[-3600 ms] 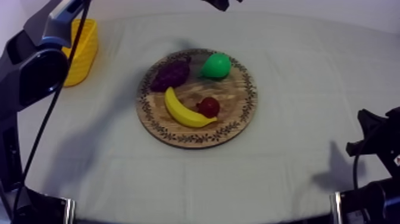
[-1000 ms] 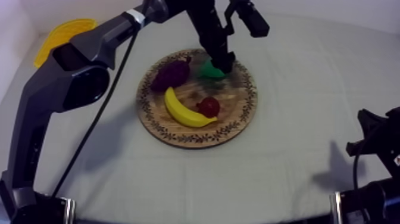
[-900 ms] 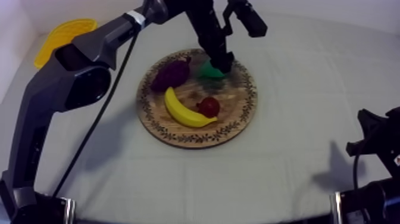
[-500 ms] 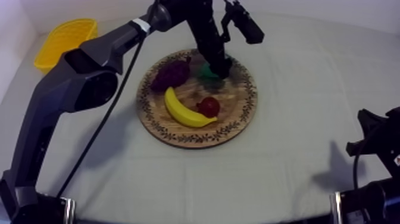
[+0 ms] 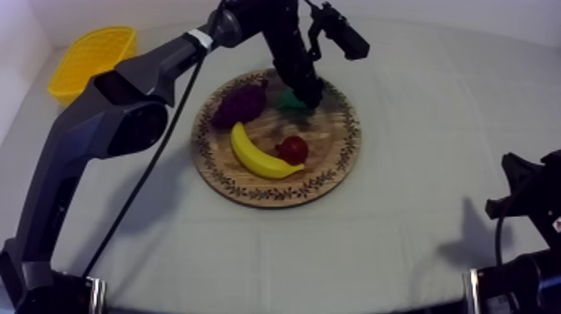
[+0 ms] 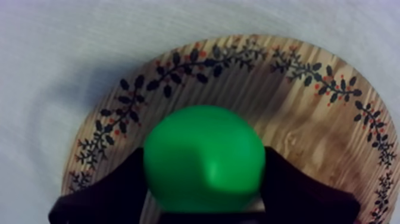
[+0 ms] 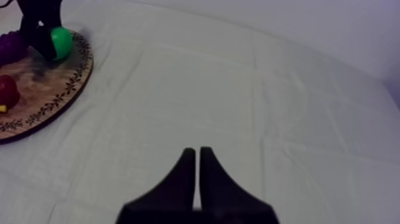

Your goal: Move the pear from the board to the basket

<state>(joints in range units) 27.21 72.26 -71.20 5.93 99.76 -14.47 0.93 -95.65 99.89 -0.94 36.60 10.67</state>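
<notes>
While the pear (image 6: 204, 158) rests on the board (image 6: 309, 119), left tool (image 6: 204, 173) grips it; right tool (image 7: 197, 152) closed.

Open cloth (image 5: 434, 108) right of the board (image 5: 330, 134) — free passage, grapes (image 5: 240, 103) crowding beside the pear (image 5: 289, 101).

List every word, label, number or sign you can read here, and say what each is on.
None can be read.
The wooden board has only a pattern of leaves and berries round its rim, no letters.
The yellow basket, the pear and the cloth are plain.
</notes>
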